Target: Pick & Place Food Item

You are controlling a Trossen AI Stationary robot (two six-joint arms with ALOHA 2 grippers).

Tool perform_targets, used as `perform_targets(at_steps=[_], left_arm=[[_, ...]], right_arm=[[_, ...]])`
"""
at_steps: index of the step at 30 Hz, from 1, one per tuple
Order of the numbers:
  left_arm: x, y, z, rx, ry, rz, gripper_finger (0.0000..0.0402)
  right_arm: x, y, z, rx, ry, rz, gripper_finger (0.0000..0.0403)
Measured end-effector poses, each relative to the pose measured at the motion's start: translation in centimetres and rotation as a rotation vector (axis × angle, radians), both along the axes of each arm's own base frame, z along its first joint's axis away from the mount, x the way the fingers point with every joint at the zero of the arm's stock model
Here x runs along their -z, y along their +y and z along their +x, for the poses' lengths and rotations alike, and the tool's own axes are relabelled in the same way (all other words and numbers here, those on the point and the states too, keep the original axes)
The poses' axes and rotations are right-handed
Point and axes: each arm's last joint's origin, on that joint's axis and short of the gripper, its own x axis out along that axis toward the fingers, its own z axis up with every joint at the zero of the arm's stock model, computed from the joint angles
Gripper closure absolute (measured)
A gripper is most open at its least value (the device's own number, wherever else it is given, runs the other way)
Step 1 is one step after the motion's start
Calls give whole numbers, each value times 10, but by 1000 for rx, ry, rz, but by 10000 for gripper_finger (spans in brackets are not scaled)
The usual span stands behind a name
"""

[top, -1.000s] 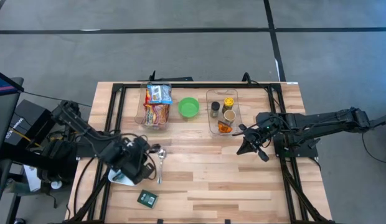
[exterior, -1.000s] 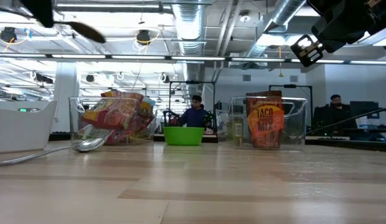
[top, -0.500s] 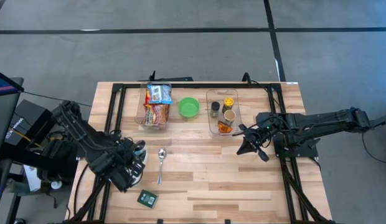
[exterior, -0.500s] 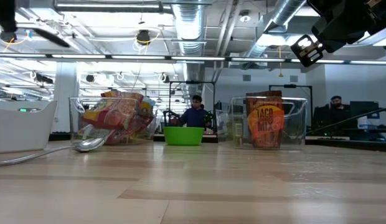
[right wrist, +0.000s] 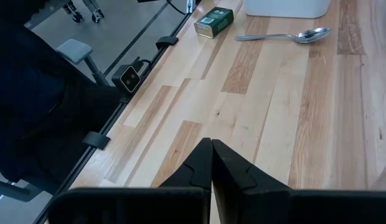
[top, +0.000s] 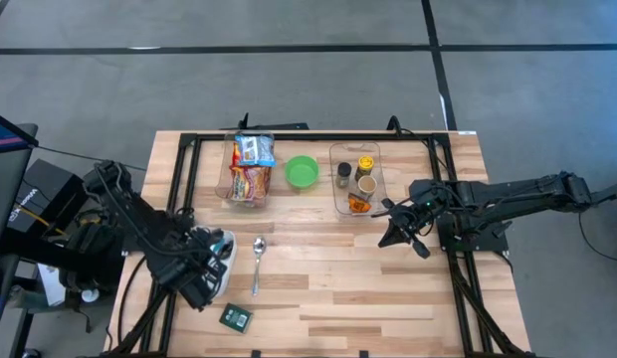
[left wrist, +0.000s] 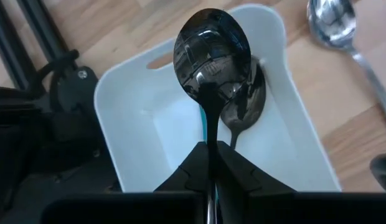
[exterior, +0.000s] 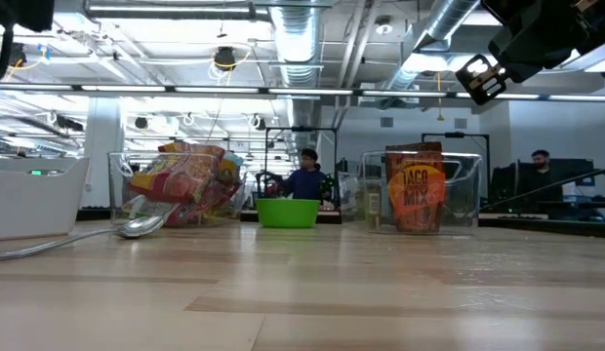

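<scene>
Spoon handling, not food handling, was what the pictures showed at this moment.

From above, the left gripper [top: 202,270] hung over the white bin [top: 225,249] at the front left of the counter [top: 338,288]. A second before it was closer to the silver spoon [top: 257,261]; it had since pulled back a little toward the counter's left edge. The right gripper [top: 393,231] waited above the right side, unchanged. The food stayed at the back: snack packets [top: 251,167] in one clear bin and a pouch with jars in the other clear bin [top: 340,199], with a green bowl [top: 302,172] between the two bins. A green box [top: 235,317] lay near the front edge.

At counter height, the dark spoon shape seen high on the left a second ago had left the picture. The taco mix pouch [exterior: 415,200] stood upright in its bin.

In the left wrist view, the jaws were closed narrow on the handle of a black spoon [left wrist: 211,56], held over the white bin. A second dark spoon shape showed in the bin under it; I could not tell if it was a real spoon or a shadow.

In the right wrist view, the jaws were pressed together and held nothing.

I judged that the left arm was about to drop the spoon into the bin, and no food item was picked yet.
</scene>
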Motion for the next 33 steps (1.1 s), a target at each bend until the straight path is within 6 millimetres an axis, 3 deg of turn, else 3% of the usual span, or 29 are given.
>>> perform_targets(at_steps=[10,21,33], left_arm=[[28,1,-12,112,8,31,396],[43,-1,-11,273,0,17,393],[51,1,-13,278,-2,13,390]], right_arm=[[0,0,0,8,8,12,403],[2,0,-1,11,36,18,403],[2,4,-1,-9,36,17,403]])
